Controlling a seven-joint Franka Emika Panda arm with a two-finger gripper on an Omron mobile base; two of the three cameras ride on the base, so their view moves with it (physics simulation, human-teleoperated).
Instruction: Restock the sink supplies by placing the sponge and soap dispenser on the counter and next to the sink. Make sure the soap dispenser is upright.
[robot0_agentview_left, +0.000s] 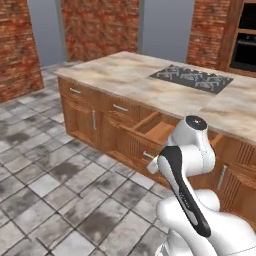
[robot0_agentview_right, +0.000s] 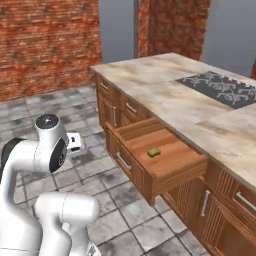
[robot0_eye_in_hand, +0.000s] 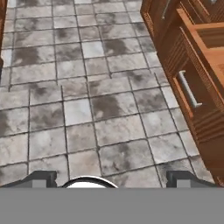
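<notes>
The small yellow-olive sponge (robot0_agentview_right: 154, 151) lies on the floor of an open wooden drawer (robot0_agentview_right: 165, 155) in the island's cabinet front. My gripper (robot0_eye_in_hand: 113, 181) hangs over the tiled floor to the left of that drawer and points down. It is open, its two dark fingertips (robot0_eye_in_hand: 41, 178) stand wide apart, and nothing is between them. The drawer's front and metal handle (robot0_eye_in_hand: 189, 89) show at the right of the hand view. The soap dispenser, the sink and its counter are out of view.
The island with a beige marbled top (robot0_agentview_left: 125, 75) and a black hob (robot0_agentview_left: 192, 78) stands ahead. Its open drawer (robot0_agentview_left: 155, 129) juts out into the aisle. Grey floor tiles (robot0_agentview_left: 45, 185) spread to the left, and brick walls (robot0_agentview_right: 45, 45) stand behind.
</notes>
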